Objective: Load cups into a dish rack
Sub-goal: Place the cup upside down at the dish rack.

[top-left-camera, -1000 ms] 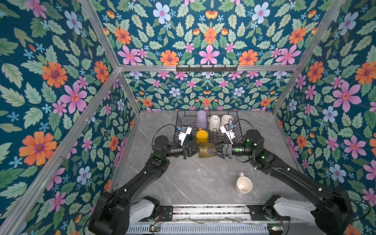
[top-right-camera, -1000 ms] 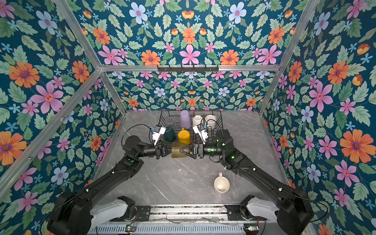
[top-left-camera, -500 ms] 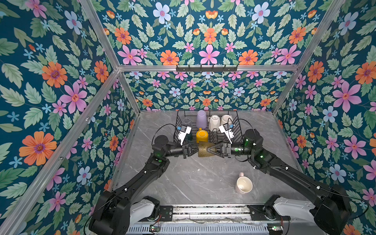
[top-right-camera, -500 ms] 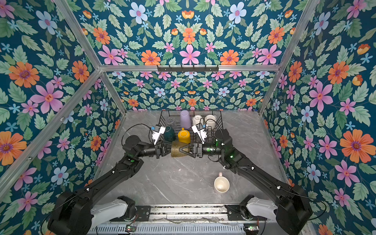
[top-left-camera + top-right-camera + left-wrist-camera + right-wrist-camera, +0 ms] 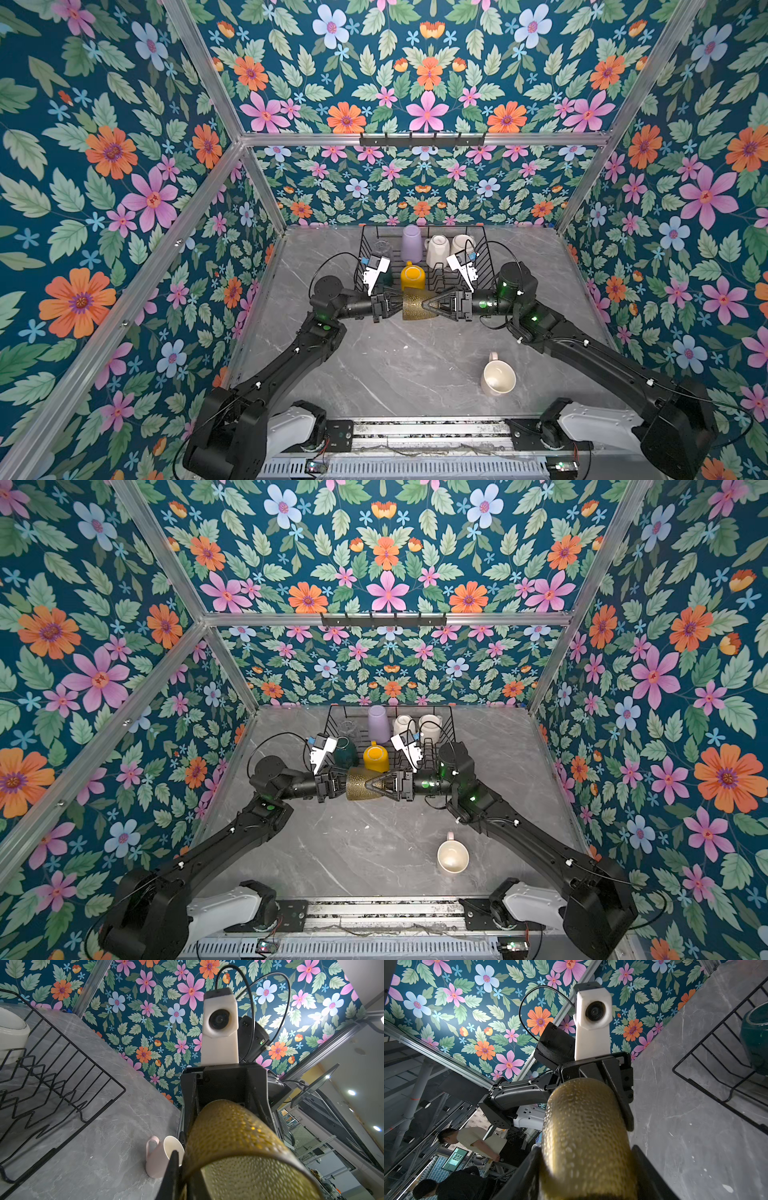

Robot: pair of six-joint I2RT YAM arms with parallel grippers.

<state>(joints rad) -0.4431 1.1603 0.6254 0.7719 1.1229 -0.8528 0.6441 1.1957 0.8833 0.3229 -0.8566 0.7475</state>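
Both grippers grip the olive-brown glass (image 5: 412,304) now that the right gripper (image 5: 430,305) has narrowed onto its base (left gripper (image 5: 395,303) pinches the rim), readying handover toward the dish rack (image 5: 484,257).

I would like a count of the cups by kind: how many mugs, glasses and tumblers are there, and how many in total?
Mugs: 5 (white mug, second white mug, green mug, yellow mug, pink mug)
Glasses: 2 (clear glass, brown glass)
Tumblers: 1 (lilac tumbler)
Total: 8
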